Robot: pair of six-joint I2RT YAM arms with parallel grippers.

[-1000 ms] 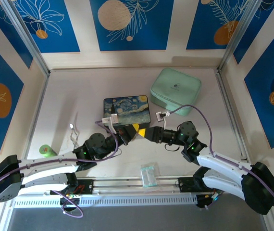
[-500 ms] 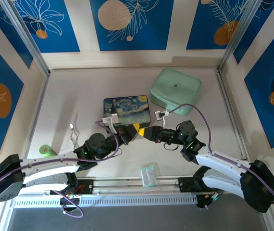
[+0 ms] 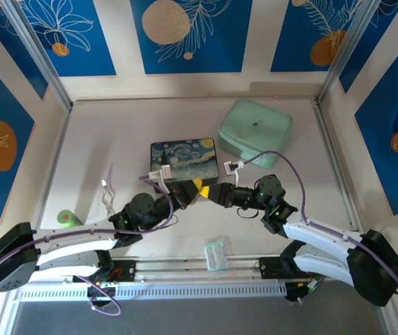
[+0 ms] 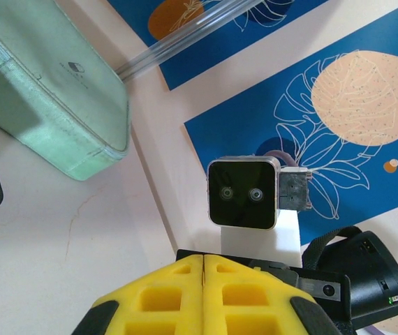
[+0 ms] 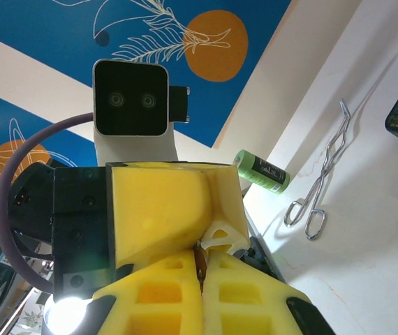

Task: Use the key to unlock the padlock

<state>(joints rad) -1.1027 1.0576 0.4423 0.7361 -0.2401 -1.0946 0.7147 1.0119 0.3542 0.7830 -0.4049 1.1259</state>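
Plastic came first: a small clear plastic packet [image 3: 217,252] lay flat on the pale bench [image 3: 101,139], just beyond the metal rail [image 3: 185,269] that ran between the two arm bases. Off to the left, a light green cylinder [image 3: 66,218] lay near the side wall, and a pair of thin silver wire tongs [image 3: 107,193] lay a little beyond it.

Farther in, the two arms reached toward each other. The left tool [image 3: 195,187] and the right tool [image 3: 211,192] met tip to tip just in front of the near edge of a rectangular box painted with a starry night sky [image 3: 183,157]. In its own wrist view, the left tool's yellow fingers [image 4: 157,300] were pressed together with no gap. The right tool's yellow fingers [image 5: 157,307] were pressed together as well. A thin dark sliver [image 5: 199,269] showed in the seam between them, too small for us to say what it was. We could not tell where the padlock or the key sat, because the crowded fingertips hid that spot.

Beyond the box and to its right, apart from it, sat a rounded mint-green zip case [image 3: 255,131]. Behind everything stood cream walls with blue leaf-patterned panels [image 3: 185,35].
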